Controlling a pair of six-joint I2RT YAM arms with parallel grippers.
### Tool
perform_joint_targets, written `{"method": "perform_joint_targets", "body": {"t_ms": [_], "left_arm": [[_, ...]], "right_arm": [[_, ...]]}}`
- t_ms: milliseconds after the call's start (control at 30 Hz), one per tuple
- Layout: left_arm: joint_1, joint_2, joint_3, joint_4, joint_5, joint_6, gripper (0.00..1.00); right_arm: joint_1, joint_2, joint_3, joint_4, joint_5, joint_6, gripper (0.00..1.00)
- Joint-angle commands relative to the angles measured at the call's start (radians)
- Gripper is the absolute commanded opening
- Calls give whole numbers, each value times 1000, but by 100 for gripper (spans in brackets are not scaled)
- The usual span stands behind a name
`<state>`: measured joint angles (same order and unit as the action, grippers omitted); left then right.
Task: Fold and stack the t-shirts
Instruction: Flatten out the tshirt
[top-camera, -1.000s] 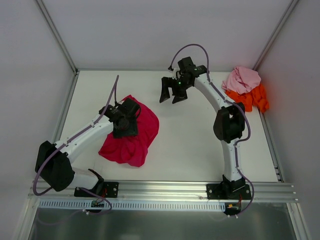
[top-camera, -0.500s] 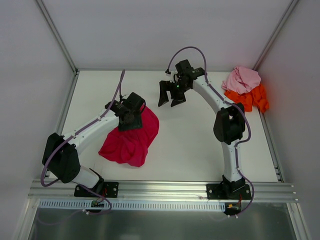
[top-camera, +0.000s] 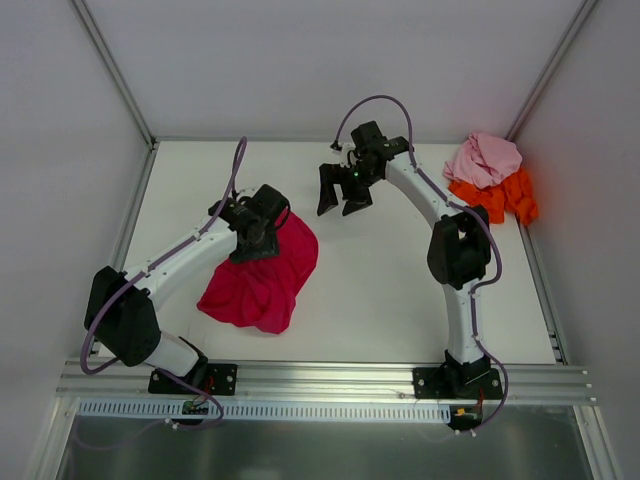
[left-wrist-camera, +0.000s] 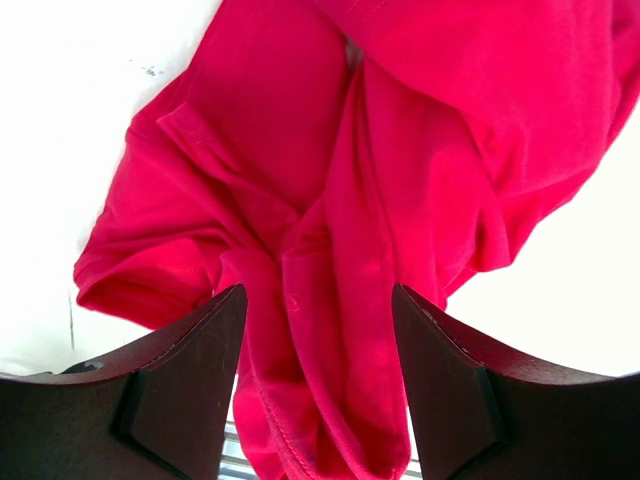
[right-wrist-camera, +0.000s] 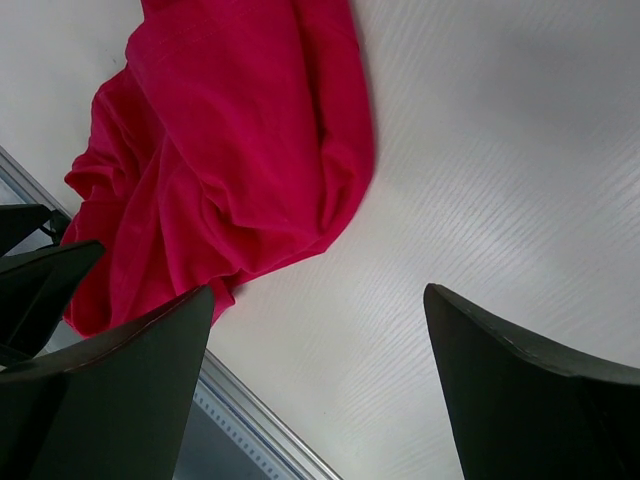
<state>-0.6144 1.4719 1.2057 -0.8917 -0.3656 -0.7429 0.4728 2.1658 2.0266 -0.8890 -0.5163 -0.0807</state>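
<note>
Left fingers hover part open over the crimson shirt, crumpled centre-left on the worktop; right fingers gape empty, upper centre. Pink shirt tops orange shirt, upper right.

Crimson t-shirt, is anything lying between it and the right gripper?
Nothing visible does. The right gripper hangs, jaws open, over the bare table, and only white tabletop lies between it and the crimson t-shirt. The left gripper is over the shirt, beyond that gap.
</note>
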Motion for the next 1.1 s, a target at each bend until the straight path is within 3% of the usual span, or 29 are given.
{"method": "perform_joint_targets", "body": {"t_ms": [0,433,533,633,667,700,733,900,1067], "left_arm": [[4,5,15,-47,-26,-39,61],[8,39,-41,17,17,-30,56],[8,38,-43,20,13,-29,50],[8,47,-41,28,16,-23,35],[8,50,-41,31,17,-21,28],[8,51,-40,31,17,-21,11],[8,50,-40,31,17,-21,3],[8,2,5,-33,-56,-45,0],[8,-111,152,-142,-209,-70,0]], "right_arm": [[4,-72,0,1,-10,-13,92],[4,-84,-14,-2,-4,-21,92],[4,-86,-16,-1,-2,-21,92],[4,-87,-19,-2,-1,-21,92],[4,-87,-19,-4,-2,-19,92],[4,-87,-20,-2,-1,-22,92],[4,-87,-20,-2,-1,-22,92],[4,-44,32,-14,-17,-2,92],[9,57,216,-90,-73,19,92]]}}
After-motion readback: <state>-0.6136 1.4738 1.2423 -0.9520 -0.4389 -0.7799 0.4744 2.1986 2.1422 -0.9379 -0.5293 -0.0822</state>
